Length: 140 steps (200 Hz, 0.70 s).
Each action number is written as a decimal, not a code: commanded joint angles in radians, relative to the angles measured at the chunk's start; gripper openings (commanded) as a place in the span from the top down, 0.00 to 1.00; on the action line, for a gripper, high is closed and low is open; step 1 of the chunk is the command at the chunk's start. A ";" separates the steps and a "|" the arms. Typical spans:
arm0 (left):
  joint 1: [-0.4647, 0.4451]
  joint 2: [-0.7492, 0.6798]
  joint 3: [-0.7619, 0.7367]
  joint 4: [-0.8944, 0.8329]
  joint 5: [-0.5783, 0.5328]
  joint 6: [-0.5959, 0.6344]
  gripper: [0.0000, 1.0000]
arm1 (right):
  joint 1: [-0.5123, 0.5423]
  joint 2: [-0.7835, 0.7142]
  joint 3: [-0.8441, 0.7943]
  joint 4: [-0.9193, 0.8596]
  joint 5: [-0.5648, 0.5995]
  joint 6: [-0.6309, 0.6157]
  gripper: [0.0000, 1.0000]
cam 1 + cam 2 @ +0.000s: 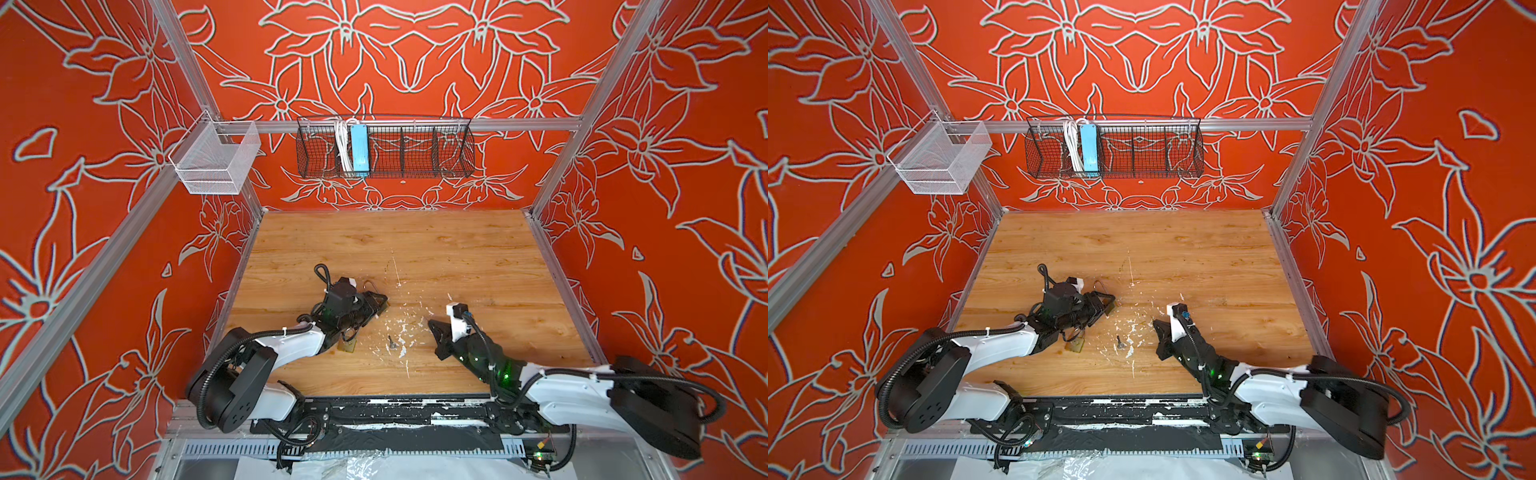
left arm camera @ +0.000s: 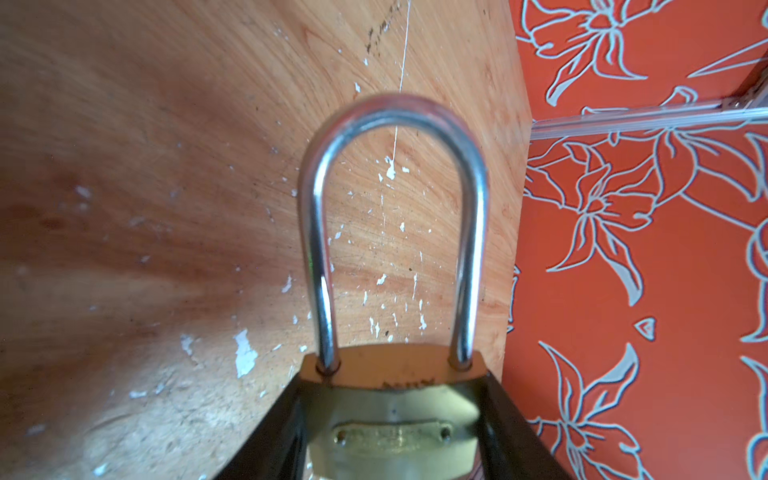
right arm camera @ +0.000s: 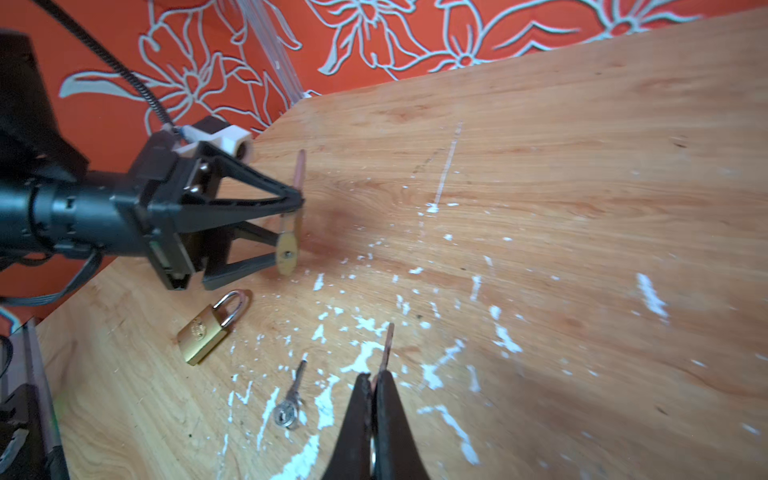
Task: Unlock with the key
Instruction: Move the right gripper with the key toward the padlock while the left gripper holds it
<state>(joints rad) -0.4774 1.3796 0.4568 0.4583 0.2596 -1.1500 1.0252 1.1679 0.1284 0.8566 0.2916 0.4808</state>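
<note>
Left fingers [image 2: 270, 436] clamp stiff, slick padlock [image 2: 395, 415] by its body; right fingers [image 3: 357, 415] pinch thin rigid key [image 3: 388, 345] by its head.

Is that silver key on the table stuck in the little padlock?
No, the silver key lies loose, clearly apart from the little padlock.

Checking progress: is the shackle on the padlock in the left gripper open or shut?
Shut. Left wrist view: both legs of the shackle sit in holes in the padlock; no gap shows.
</note>
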 commanded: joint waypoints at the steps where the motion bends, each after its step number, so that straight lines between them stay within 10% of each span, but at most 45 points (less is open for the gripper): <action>1: 0.006 -0.030 -0.005 0.104 -0.003 -0.058 1.00 | 0.055 0.101 0.076 0.179 0.046 -0.040 1.00; 140: 0.013 -0.103 -0.027 0.080 -0.025 -0.098 1.00 | 0.181 0.591 0.243 0.555 0.147 -0.084 1.00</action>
<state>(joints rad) -0.4721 1.3018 0.4156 0.4728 0.2497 -1.2636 1.1790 1.7554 0.3458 1.3476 0.4129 0.4080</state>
